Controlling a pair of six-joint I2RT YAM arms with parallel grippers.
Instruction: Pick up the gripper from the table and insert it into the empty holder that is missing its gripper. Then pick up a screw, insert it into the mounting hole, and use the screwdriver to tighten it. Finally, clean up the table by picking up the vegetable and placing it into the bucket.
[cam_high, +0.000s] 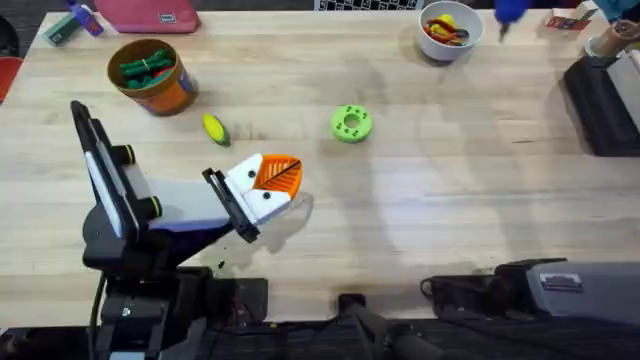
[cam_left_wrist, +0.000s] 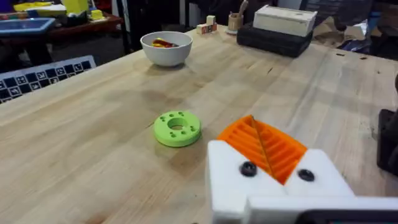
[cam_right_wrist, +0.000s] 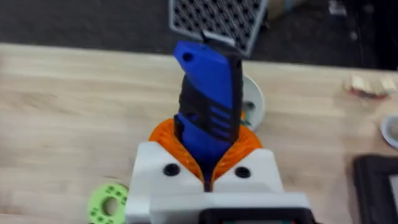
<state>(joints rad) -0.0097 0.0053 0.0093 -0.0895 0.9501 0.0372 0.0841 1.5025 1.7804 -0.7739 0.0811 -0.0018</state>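
Screwdriver (cam_right_wrist: 208, 109), blue, stands clenched in the right claw (cam_right_wrist: 208, 168) above the white bowl (cam_right_wrist: 252, 106). Left claw (cam_high: 268, 185) rests pinched together, empty, low over the tabletop (cam_high: 450, 170). Vegetable (cam_high: 215, 129) lies just right of the bucket (cam_high: 160, 90), far left. No writing is legible.

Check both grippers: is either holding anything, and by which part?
The right gripper holds the blue screwdriver, its orange pads clamped around the lower end of the body. The left gripper holds nothing; its pads are shut together.
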